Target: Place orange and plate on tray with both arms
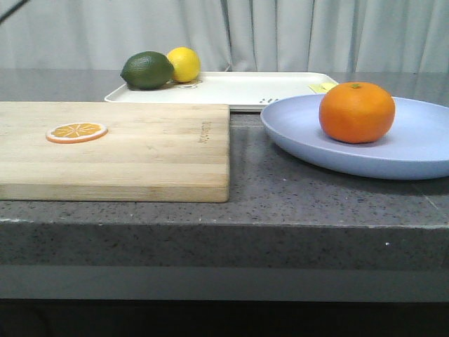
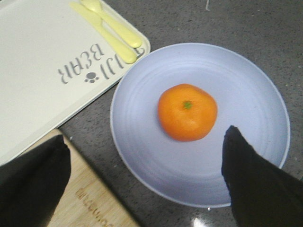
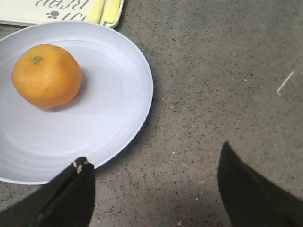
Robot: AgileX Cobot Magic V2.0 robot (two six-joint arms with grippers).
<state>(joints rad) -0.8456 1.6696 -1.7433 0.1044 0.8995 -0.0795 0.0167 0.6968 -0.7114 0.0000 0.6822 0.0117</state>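
Bright orange, the orange (image 1: 356,111) sits on the plate (image 1: 414,151), which rests on the grey bench (image 1: 280,196) just in front of the tray (image 1: 245,90). We see our left claw (image 2: 144,182) spread wide above the plate and our right claw (image 3: 156,189) released over its rim.

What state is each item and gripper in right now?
Round bright-orange orange: resting on the plate, stem up.
Pale lavender-blue round plate: on the counter, beside the tray, not on it.
Cream-white rectangular tray: holds lime, lemon, yellow utensils.
Left gripper: open above the plate.
Right gripper: open, empty.
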